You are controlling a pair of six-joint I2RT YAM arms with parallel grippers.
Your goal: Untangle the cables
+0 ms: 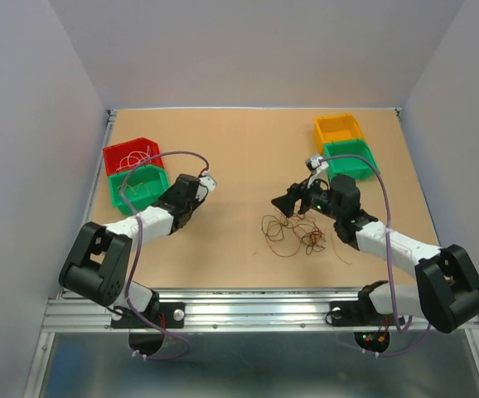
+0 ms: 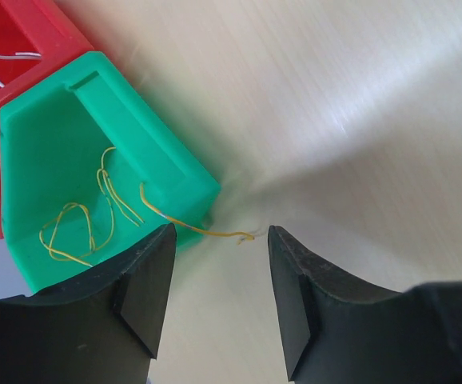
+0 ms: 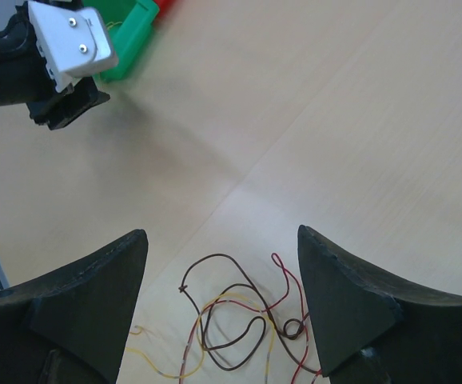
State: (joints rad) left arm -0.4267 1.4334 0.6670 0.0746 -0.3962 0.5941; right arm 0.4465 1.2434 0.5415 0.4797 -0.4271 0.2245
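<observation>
Cables (image 1: 293,235): loose tangle of hair-thin red, brown and yellow strands, flat on the table (image 1: 239,141), front-centre, nearer the right arm.
Right gripper (image 3: 223,240): spread wide, pinching nothing; hangs above the far-left edge of the tangle, with brown and red loops showing between the fingers lower in the wrist view.
Left gripper (image 2: 221,236): fingers apart, nothing pinched; hovers over bare table just beside the near wall of the left green bin (image 2: 175,152).
Yellow wires (image 2: 71,240): a few loops on the floor of the left green bin; one strand trails over the wall, its end on the table between the left fingertips (on the surface, not gripped).
Red bin (image 2: 31,24): touches the left green bin on its far side; holds whitish wires (image 2: 11,54).
Orange bin (image 1: 339,130): far right of the table, set against the right green bin (image 1: 351,159) on its far side; contents cannot tell.
Spacing: both grippers well apart, tangle between them but closer to the right one.
</observation>
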